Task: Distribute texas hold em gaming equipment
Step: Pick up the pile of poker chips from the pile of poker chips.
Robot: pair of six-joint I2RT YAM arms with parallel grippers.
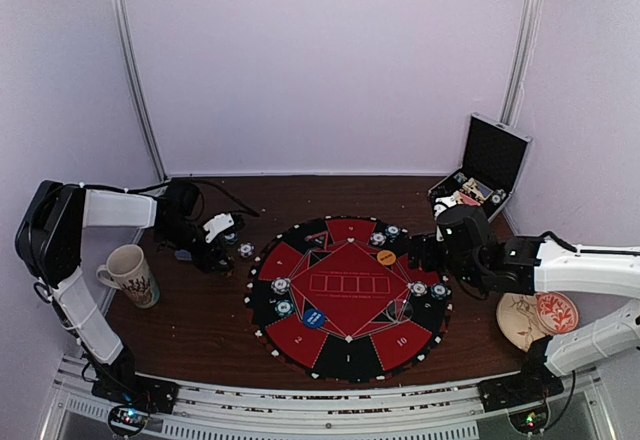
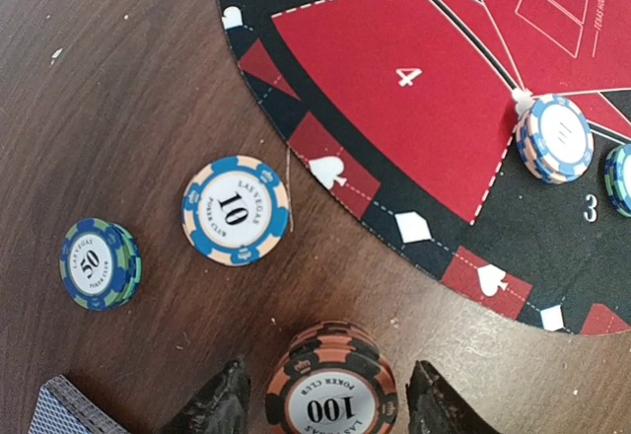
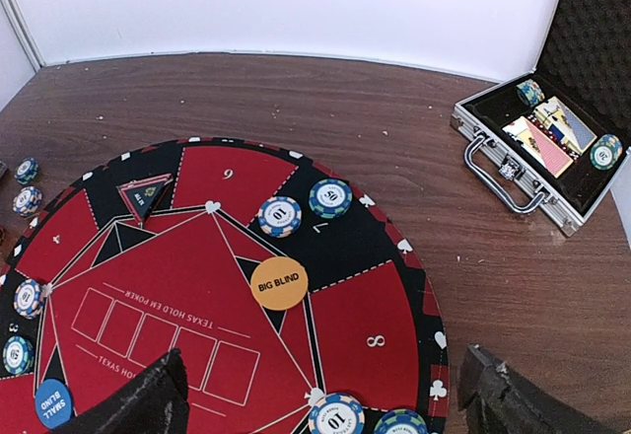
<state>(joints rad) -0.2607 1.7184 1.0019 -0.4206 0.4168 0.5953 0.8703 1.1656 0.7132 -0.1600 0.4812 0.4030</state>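
In the left wrist view my left gripper (image 2: pixel 328 370) is open, its fingers either side of a stack of orange-and-black 100 chips (image 2: pixel 330 399) on the wood, with gaps on both sides. A blue 10 chip (image 2: pixel 237 209) and a stack of 50 chips (image 2: pixel 99 263) lie beyond it. A corner of grey-blue cards (image 2: pixel 64 409) shows at the lower left. My right gripper (image 3: pixel 323 355) is open and empty above the round poker mat (image 3: pixel 375 325), near seat 8. The orange BIG BLIND disc (image 3: pixel 279 283), the blue SMALL BLIND disc (image 3: pixel 52 401) and chip stacks (image 3: pixel 280 216) lie on the mat.
A patterned mug (image 1: pixel 130 275) stands at the left of the table. The open silver-edged case (image 1: pixel 485 175) stands at the back right and holds chips and cards. A patterned plate (image 1: pixel 540 318) lies at the right. The mat (image 1: pixel 348 295) fills the middle.
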